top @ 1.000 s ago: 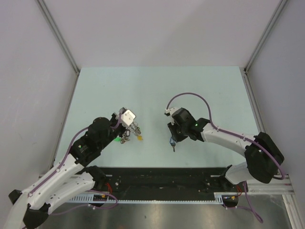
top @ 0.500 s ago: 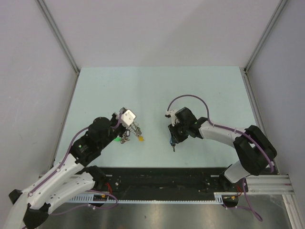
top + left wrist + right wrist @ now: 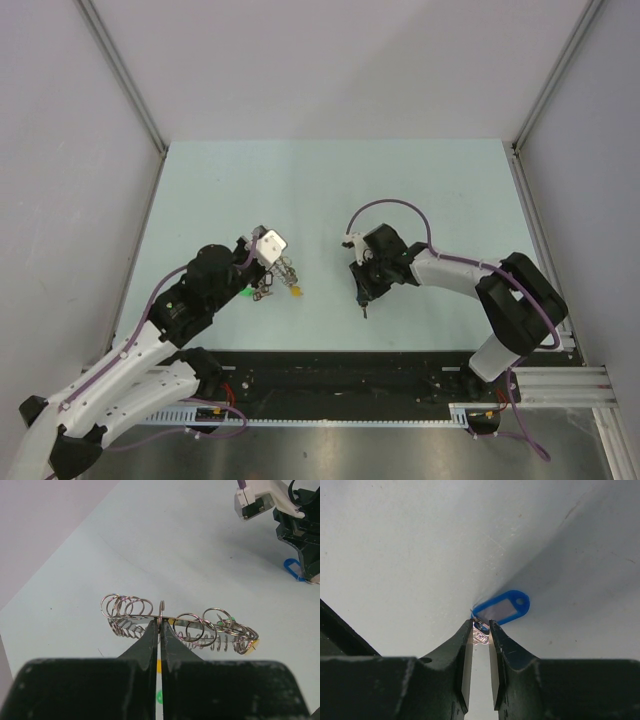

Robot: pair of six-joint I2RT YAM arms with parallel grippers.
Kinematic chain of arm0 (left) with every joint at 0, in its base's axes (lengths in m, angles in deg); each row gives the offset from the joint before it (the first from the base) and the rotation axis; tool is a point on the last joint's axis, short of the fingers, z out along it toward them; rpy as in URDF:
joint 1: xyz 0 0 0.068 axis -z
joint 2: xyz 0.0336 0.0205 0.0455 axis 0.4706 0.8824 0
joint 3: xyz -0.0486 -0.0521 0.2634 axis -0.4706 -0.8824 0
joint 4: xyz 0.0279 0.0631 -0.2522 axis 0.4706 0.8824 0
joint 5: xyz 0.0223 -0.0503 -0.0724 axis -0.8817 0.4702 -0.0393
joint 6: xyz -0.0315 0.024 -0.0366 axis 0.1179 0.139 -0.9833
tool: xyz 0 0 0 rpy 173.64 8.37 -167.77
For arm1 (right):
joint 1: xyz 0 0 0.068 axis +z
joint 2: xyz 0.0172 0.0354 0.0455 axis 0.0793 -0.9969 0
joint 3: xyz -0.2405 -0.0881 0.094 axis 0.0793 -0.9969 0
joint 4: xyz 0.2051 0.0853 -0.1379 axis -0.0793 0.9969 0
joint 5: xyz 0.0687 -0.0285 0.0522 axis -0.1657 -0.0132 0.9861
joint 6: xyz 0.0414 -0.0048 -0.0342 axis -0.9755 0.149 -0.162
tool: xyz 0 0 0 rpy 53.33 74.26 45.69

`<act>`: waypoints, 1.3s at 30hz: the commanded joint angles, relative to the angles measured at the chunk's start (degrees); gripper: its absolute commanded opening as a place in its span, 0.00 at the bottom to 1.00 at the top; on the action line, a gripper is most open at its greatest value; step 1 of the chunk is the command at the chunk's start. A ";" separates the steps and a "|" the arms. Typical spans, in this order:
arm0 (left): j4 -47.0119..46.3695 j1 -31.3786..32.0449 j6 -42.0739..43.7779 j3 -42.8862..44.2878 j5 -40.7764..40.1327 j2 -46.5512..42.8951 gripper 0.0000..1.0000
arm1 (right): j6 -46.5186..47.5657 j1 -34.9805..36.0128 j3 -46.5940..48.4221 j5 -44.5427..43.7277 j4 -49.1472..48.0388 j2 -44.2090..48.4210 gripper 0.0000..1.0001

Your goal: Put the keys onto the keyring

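Operator: Keyring (image 3: 274,279), the large silver-grey metal ring fringed with small loops: where is it from above?

Spotter: Look left of centre on your pale green table (image 3: 420,190). Your left gripper (image 3: 266,270) has it, and an oval yellow plastic tag (image 3: 295,291) and a green tag (image 3: 245,293) show at its edges. Well apart to the right, your right gripper (image 3: 363,290) points down, with the small silvery metal key (image 3: 365,311) and its blue oval plastic tag (image 3: 360,297) at its tip.

Operator: And my left wrist view?

Spotter: You see the keyring edge-on there. Both black fingers (image 3: 145,647) are pressed together on its band, and the loops hang beneath.

Operator: Right wrist?

Spotter: Your fingertips (image 3: 465,645) are closing around the key's metal head. The blue tag sits just beyond them, touching the key.
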 commanded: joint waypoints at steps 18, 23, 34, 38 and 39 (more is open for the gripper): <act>-3.74 -0.58 -0.41 0.38 1.44 0.15 0.00 | 2.13 -0.31 3.19 1.31 0.25 -0.99 0.00; -4.09 -0.67 0.03 0.20 4.16 0.24 0.00 | 4.23 0.74 3.11 -1.58 1.13 3.57 0.00; -5.23 -0.67 3.72 1.16 22.94 2.26 0.00 | 11.88 6.72 3.11 -7.58 4.12 23.00 0.00; -6.46 -0.67 4.51 3.53 32.01 5.85 0.00 | 14.60 9.09 3.81 -8.36 5.78 32.48 0.00; -6.55 -0.67 4.95 4.76 34.20 6.65 0.00 | 15.83 9.62 5.03 -8.45 6.49 33.81 0.00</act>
